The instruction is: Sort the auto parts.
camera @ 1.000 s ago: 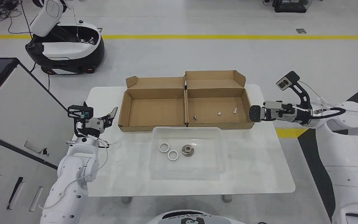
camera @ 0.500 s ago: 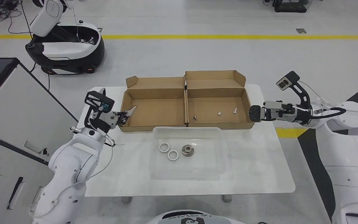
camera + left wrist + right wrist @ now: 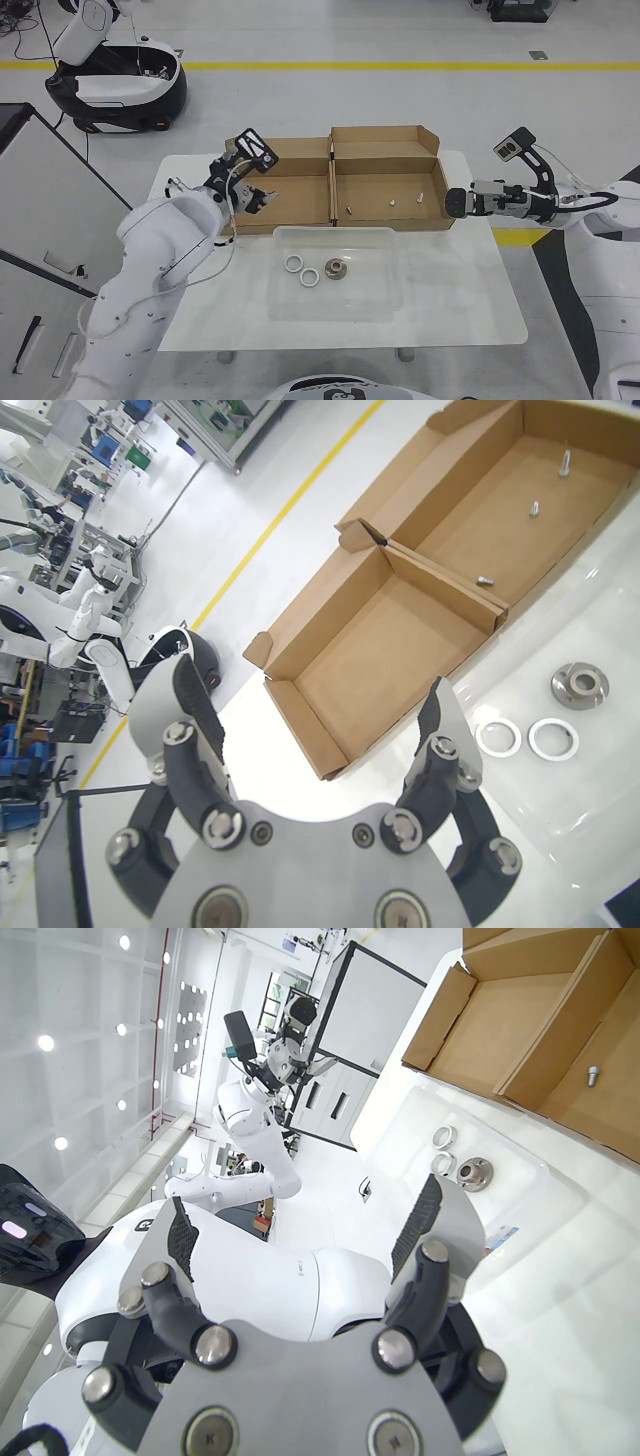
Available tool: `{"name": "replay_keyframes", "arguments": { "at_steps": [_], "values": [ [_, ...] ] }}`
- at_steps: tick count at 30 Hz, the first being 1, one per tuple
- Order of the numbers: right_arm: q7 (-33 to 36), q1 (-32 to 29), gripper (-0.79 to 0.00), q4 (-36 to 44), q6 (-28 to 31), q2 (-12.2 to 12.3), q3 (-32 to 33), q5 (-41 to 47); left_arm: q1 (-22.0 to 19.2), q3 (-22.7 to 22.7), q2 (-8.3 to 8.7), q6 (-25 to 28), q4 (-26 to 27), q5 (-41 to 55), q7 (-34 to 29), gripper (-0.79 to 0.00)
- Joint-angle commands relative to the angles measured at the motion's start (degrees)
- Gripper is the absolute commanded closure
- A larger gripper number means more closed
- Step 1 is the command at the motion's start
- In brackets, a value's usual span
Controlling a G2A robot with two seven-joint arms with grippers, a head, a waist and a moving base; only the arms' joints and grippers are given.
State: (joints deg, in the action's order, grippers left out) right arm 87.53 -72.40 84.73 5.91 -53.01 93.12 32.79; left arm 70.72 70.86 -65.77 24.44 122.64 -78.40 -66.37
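1. While I'm watching, the box [image 3: 300,205] is sitting at the bench's [image 3: 450,300] far edge, bolts [image 3: 393,201] lying in its right compartment.
2. The tray [image 3: 385,300] before it is holding a flange [image 3: 335,268] and rings [image 3: 294,264].
3. Left gripper [image 3: 312,674] and right gripper [image 3: 304,1192] are gaping wide, empty.

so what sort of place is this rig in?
Probably a robotics lab or factory test floor: a yellow floor line, another white robot standing behind the table, and equipment racks.
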Motion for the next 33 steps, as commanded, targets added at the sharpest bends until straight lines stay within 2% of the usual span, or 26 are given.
{"name": "replay_keyframes", "arguments": {
  "at_steps": [1, 5, 9, 15, 20, 27, 33],
  "values": [
    [0.0, 0.0, -0.785, 0.0, 0.0, 0.0, 0.0, 0.0, -3.34, -3.71, -0.36, 0.94, -1.34, 1.19, -4.27, -0.785],
    [0.0, 0.0, -0.785, 0.0, 0.0, 0.0, 0.0, 0.0, -9.13, -9.63, -1.28, 2.77, -4.08, 6.22, -10.15, -0.785],
    [0.0, 0.0, -0.785, 0.0, 0.0, 0.0, 0.0, 0.0, -14.64, -15.33, -1.62, 1.62, -7.64, 13.97, -11.87, -0.785],
    [0.0, 0.0, -0.785, 0.0, 0.0, 0.0, 0.0, 0.0, -24.53, -25.68, -0.44, 1.52, -11.94, 24.6, -11.97, -0.785],
    [0.0, 0.0, -0.785, 0.0, 0.0, 0.0, 0.0, 0.0, -31.39, -33.81, 0.97, 2.95, -13.06, 32.04, -10.55, -0.785],
    [0.0, 0.0, -0.785, 0.0, 0.0, 0.0, 0.0, 0.0, -38.23, -43.42, 2.07, 5.81, -15.98, 39.39, -7.68, -0.785],
    [0.0, 0.0, -0.785, 0.0, 0.0, 0.0, 0.0, 0.0, -40.03, -48.05, 1.63, 7.65, -19.1, 42.29, -5.83, -0.785]
  ]
}}
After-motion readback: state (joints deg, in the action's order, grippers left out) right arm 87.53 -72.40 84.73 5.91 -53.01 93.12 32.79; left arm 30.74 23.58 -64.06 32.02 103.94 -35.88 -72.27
